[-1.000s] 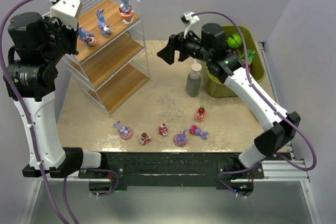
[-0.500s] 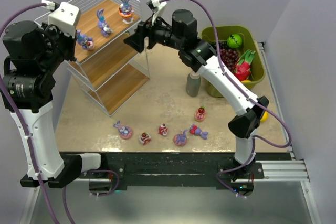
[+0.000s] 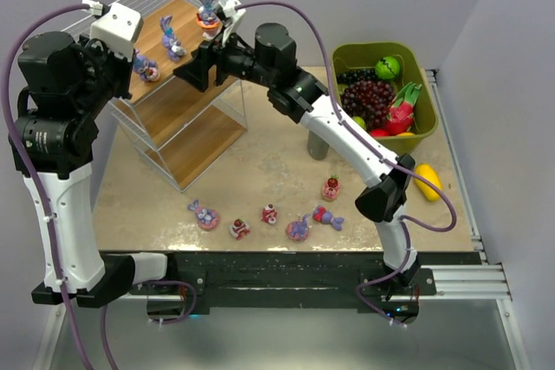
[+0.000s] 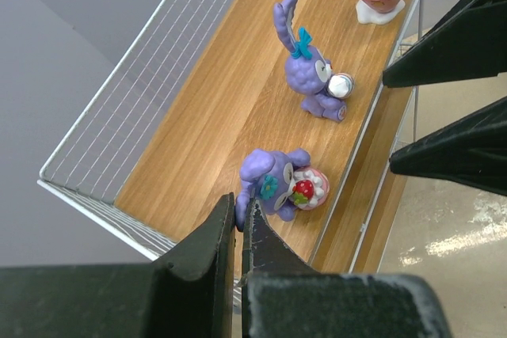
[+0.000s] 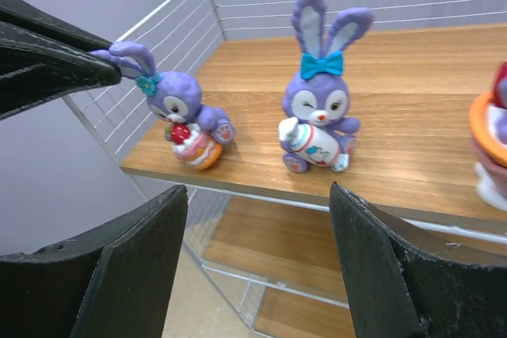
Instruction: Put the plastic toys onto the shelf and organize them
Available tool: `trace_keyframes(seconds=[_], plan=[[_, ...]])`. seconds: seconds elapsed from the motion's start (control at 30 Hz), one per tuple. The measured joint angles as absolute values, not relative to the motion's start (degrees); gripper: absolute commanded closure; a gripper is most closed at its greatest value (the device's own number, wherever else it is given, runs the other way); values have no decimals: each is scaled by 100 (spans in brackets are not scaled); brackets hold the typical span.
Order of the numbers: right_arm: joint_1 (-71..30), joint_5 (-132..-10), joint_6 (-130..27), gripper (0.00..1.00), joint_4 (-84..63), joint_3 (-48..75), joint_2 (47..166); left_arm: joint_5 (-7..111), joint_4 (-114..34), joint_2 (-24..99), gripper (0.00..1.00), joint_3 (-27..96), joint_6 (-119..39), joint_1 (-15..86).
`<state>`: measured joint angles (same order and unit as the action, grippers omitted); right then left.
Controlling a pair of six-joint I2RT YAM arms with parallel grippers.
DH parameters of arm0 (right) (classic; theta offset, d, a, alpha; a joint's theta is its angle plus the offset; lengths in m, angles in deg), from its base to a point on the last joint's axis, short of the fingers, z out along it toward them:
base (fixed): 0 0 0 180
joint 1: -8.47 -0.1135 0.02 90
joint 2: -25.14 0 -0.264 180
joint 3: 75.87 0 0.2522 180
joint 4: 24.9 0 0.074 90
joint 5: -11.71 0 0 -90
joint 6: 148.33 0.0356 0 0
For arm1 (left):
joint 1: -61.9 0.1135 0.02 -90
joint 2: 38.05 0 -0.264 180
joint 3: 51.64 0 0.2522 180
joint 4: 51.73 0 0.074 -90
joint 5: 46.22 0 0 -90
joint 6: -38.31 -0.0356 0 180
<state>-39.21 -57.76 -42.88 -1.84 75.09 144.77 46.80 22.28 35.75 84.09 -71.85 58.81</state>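
The left pincer (image 4: 240,207) is pinched nearly shut on one ear of the cake bunny (image 5: 181,108), a purple figurine that sits on the top board of the shelf (image 3: 186,140), directly ahead of those fingertips and near the board's front edge. Beyond that bunny, farther from the left pincer along the same board, stands the bottle bunny (image 5: 317,116), and past it at the far end stands the cup figurine (image 5: 491,140). The right pincer (image 5: 257,195) faces the shelf's open front with its jaws spread wide and nothing between them. The cake bunny lies ahead and toward its left finger, the bottle bunny straight ahead, and the cup figurine off beyond its right finger. The loose toys (image 3: 298,229) lie on the table (image 3: 260,162), well below both pincers.
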Motion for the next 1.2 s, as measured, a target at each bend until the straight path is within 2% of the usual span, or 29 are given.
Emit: trace_keyframes(seconds=[0.5,0.67,0.97,1.2], plan=[[-4295,-5850,-4011,44,-660,7750,14730,4197,2250,3263,99,8219,-7202,5483],[-4452,-5940,-4004,42,-686,7772,14925,3904,2254,3234,99,8219,-7202,5256],[-4656,-5983,-4000,30,-710,7778,14980,3655,2217,3226,99,8147,-7213,5147],[-4675,-6143,-4057,28,-739,7778,14982,3625,2202,3228,99,8145,-7220,5125]])
